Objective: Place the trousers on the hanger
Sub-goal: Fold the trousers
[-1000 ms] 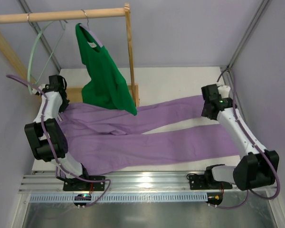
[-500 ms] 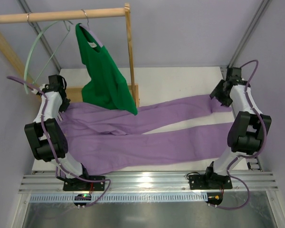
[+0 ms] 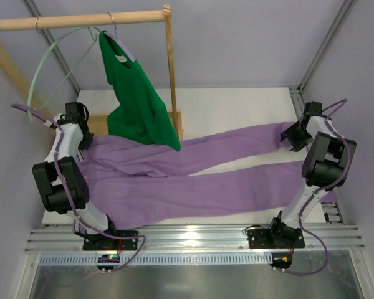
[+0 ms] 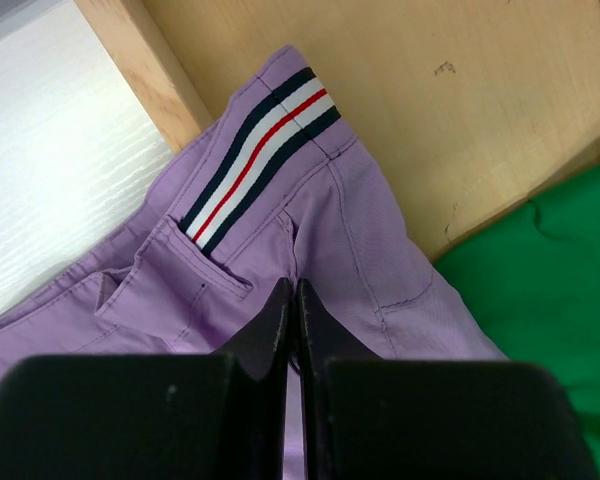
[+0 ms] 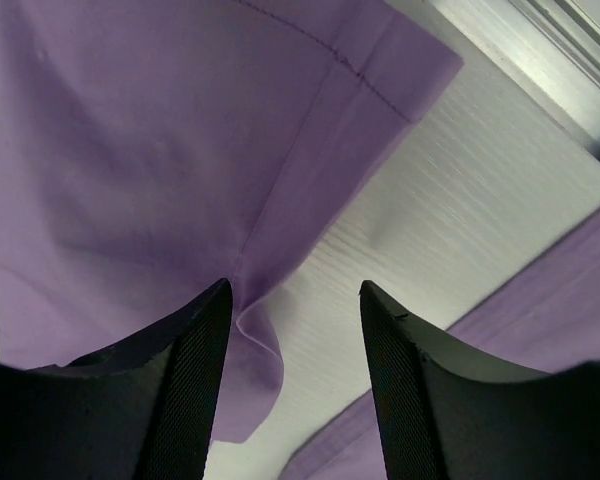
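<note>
The lilac trousers (image 3: 193, 177) lie flat across the table, waistband at the left, legs running right. The striped waistband (image 4: 255, 150) shows in the left wrist view. My left gripper (image 3: 81, 138) is shut, its tips (image 4: 296, 292) pinching the fabric just below the waistband. My right gripper (image 3: 295, 134) is open over the far leg's hem (image 5: 130, 150). A folded hem corner lies by its left finger (image 5: 195, 345), and bare table lies between the jaws. The pale mint hanger (image 3: 42, 68) hangs on the wooden rail at the upper left, apart from both grippers.
A bright green top (image 3: 137, 103) hangs from a metal-hooked hanger on the rail (image 3: 81, 20), draping onto the trousers. The rack's wooden base (image 4: 430, 100) and upright post (image 3: 172, 75) stand behind the waistband. A metal rail (image 5: 540, 80) borders the table on the right.
My right arm has dropped toward the table and turned, and its open gripper is now over the far leg's hem. The mint hanger has swung slightly left. My left gripper has stayed put.
</note>
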